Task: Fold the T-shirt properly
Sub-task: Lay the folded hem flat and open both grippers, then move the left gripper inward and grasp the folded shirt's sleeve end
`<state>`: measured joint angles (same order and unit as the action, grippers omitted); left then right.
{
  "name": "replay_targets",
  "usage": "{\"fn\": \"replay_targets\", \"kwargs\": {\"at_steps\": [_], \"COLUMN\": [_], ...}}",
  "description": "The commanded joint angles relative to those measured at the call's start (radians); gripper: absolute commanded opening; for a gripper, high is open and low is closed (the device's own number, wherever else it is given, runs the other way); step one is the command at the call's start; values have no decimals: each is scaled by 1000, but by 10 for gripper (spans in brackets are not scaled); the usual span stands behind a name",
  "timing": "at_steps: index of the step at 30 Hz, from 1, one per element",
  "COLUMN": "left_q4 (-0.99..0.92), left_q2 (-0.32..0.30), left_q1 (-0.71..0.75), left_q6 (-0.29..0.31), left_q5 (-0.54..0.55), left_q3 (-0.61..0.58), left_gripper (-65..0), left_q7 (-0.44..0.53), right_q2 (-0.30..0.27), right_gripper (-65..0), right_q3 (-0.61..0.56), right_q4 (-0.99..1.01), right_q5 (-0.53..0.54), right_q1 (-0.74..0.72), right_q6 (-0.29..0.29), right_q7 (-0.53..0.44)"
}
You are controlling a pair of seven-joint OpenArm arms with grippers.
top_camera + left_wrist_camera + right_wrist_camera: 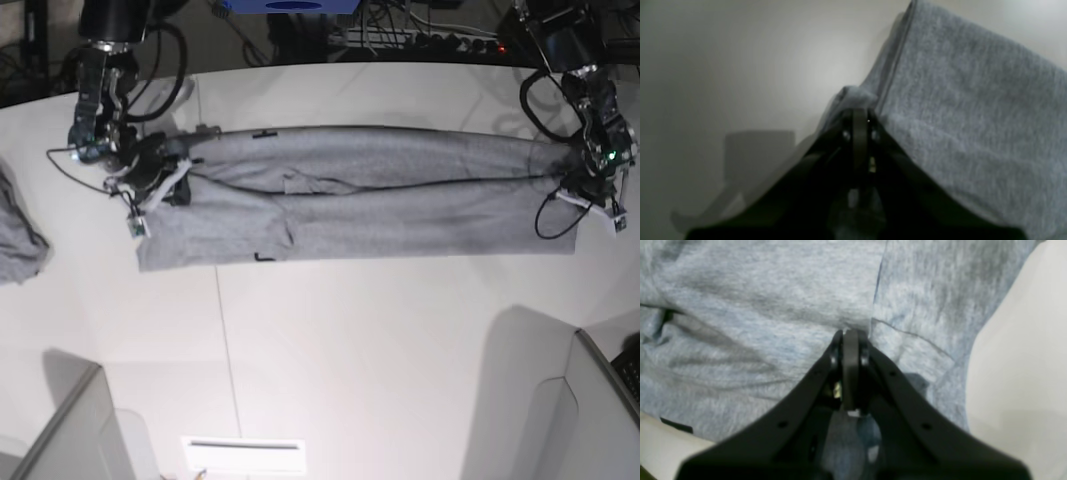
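Your T-shirt (380, 205) lies stretched into a long, narrow band across the far half of the white bench (350, 350), running from one arm to the other. It is doubled lengthwise, with a dark crease line along the middle where the upper layer meets the lower one. Small black marks peek out at its far edge and at its near edge towards the base view's left.

Your left gripper (858, 111), on the base view's right, has its fingers (860, 133) pressed fully together on a small bunch of grey cloth at the shirt's end. In the left wrist view the fabric rises from that pinch and slopes away to the upper right, a stitched hem running along its left edge, with bare bench to the left and the gripper's shadow on it.

Your right gripper (850, 333), on the base view's left, is likewise clamped tight, with its fingers (850, 353) closed on a fold of the shirt. In the right wrist view the heather-grey cloth fills most of the frame, wrinkled to the left, with a seam running up from the pinch point and another angling off to the right. Bare bench shows at the right edge and the lower left corner.

A separate bunched piece of grey cloth (18, 240) sits at the base view's far left edge, well apart from the shirt. A white label with a dark bar (243, 452) lies on the bench near the front edge.
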<state>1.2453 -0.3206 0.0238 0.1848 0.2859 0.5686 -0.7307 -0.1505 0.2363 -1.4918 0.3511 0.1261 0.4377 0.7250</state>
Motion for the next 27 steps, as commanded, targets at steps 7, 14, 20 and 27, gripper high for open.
{"fn": "replay_targets", "kwargs": {"at_steps": [7,14,20,27], "left_q4": [107,416,523,400], "left_q2": [4,5,8,21], "left_q1": [-68,-17,77,106], "left_q6": [12,52,322,440], "left_q5": [5,6,6,103], "left_q3": [0,123,267,399], "left_gripper": [-650,-650,-650,-425], "left_q7": [-204,-320,-343,-304], "right_q2": [-8,52,102,137], "right_gripper": [-650,-650,-650,-650], "right_q3": [5,2,-5,-28], "right_q4": [-137,-490,-519,-514], "right_q5": [-36,-36,-36,-36], "right_q1": [-53,-19,36,85], "right_q6": [-18,-15,-15,-13], "right_q7": [92,203,207,206]}}
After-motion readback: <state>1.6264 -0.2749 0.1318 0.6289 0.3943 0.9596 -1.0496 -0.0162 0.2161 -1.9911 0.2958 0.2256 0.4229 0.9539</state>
